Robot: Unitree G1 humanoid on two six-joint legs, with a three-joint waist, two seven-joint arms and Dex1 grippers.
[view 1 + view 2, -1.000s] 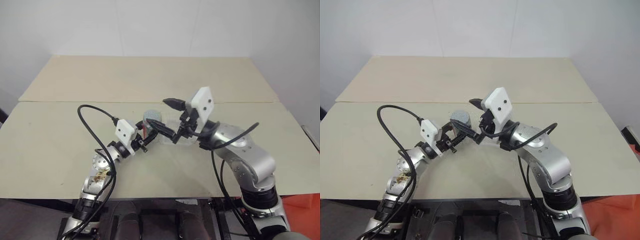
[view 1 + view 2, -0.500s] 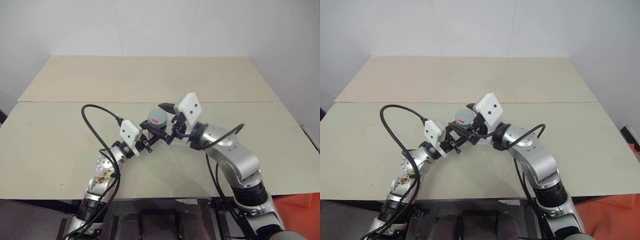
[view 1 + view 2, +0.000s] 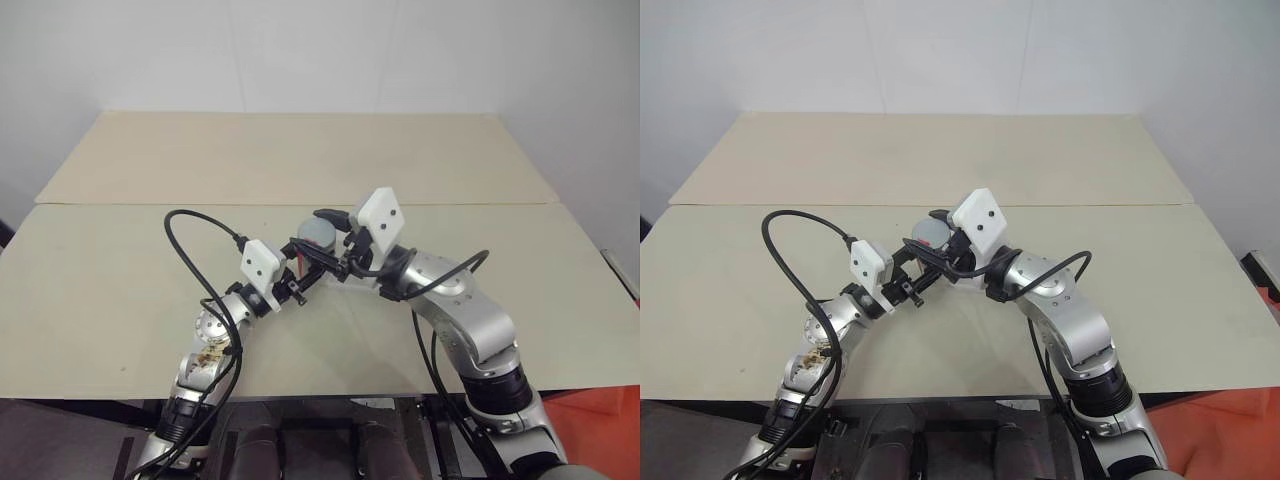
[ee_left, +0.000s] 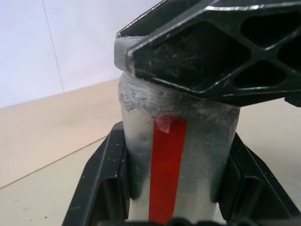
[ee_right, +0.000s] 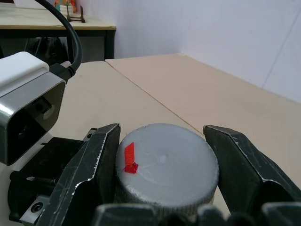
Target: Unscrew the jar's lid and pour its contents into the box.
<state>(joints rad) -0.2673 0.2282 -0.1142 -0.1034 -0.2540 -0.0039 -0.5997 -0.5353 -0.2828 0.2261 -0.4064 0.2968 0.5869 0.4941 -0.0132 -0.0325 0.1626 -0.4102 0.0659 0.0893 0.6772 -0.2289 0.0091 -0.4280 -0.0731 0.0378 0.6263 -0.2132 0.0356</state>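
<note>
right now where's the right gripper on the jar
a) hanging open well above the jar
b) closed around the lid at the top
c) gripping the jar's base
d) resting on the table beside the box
b) In the right wrist view the right gripper has one black finger on each side of the grey lid, closed against its rim, while the left gripper clamps the jar body below.

Left end effector [image 3: 297, 262]: fingers clamped on the jar [image 4: 176, 141], raised above the counter [image 3: 100, 290]. Right end effector [image 5: 162, 165]: fingers closed on the lid [image 5: 167, 162] atop the jar, arm bent inward.
</note>
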